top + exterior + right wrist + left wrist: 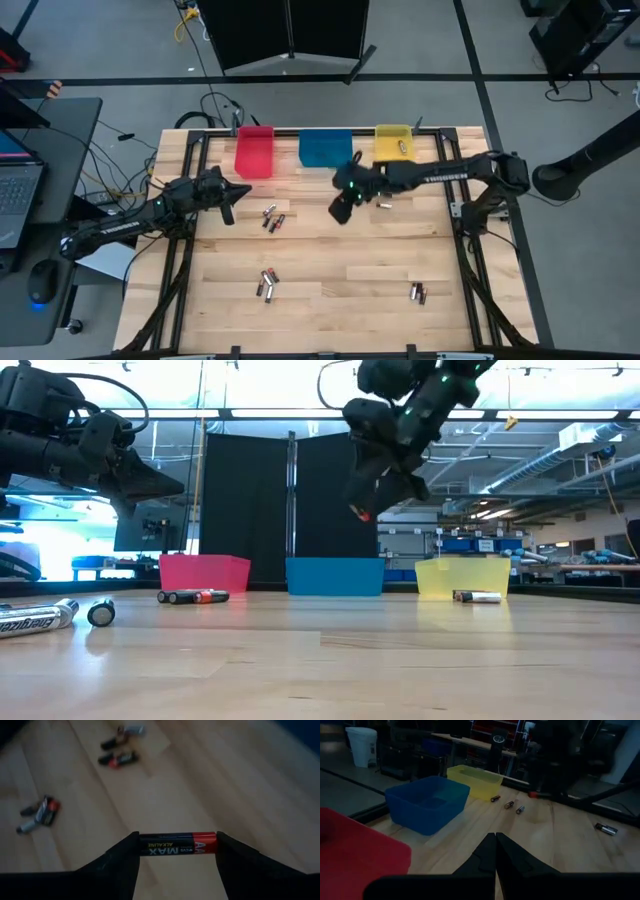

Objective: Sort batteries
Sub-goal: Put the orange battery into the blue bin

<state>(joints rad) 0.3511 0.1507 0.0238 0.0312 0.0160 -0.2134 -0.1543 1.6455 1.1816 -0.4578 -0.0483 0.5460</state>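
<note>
Three bins stand along the table's far edge: red (255, 152), blue (325, 147) and yellow (393, 142). Batteries lie flat in small groups on the wood: near the red bin (272, 218), front left (267, 283), front right (417, 292), and by the yellow bin (383, 205). My right gripper (343, 208) hovers in front of the blue bin, shut on a black battery with a red end (177, 844). My left gripper (235, 195) is shut and empty, level, in front of the red bin. My right gripper pinches the battery lengthwise, one fingertip on its black end (144, 845) and the other on its red end (211, 841). The fingers slant down from the table's right. The battery spans the gap between them and hangs high above the table (360, 512).
One cell lies inside the yellow bin (403, 145). Bare wood stretches across the table's middle and near side (340, 260). A laptop (20, 195) and cables (120, 170) sit off the table's left edge.
</note>
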